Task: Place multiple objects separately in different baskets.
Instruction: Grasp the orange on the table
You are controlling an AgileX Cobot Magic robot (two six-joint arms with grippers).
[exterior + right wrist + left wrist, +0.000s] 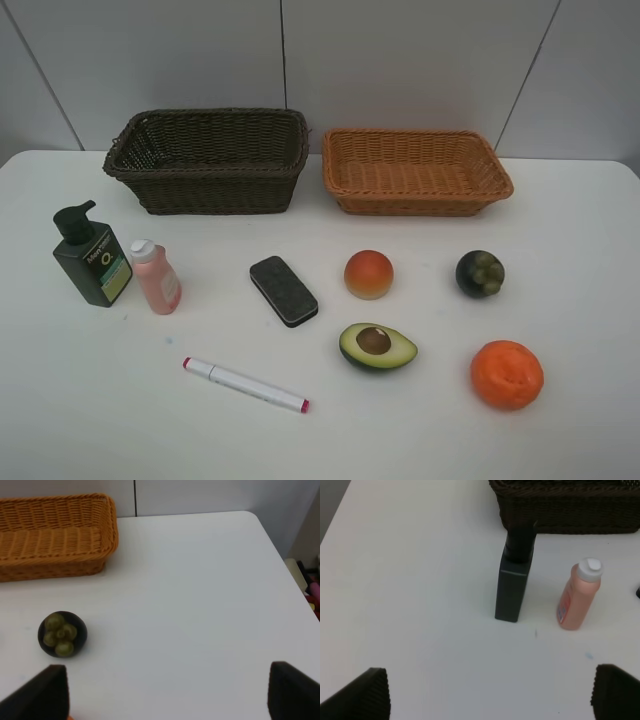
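Observation:
On the white table in the high view stand a dark green pump bottle [91, 256], a small pink bottle [156, 277], a black eraser block [283, 290], a white red-tipped marker [246, 385], a peach [368, 274], a halved avocado [377, 346], a mangosteen [480, 273] and an orange [506, 374]. Behind them sit the dark brown basket [210, 160] and the light orange-tan basket [415, 171], both empty. My left gripper [487, 700] is open above the table before the pump bottle [514, 580] and pink bottle [579, 597]. My right gripper [165, 695] is open near the mangosteen [62, 634]. Neither arm shows in the high view.
The table's right edge and rounded corner [260, 525] lie close to the right gripper, with clutter beyond the edge [312, 585]. A grey panelled wall [400, 60] stands behind the baskets. The tan basket's corner [102, 535] shows in the right wrist view.

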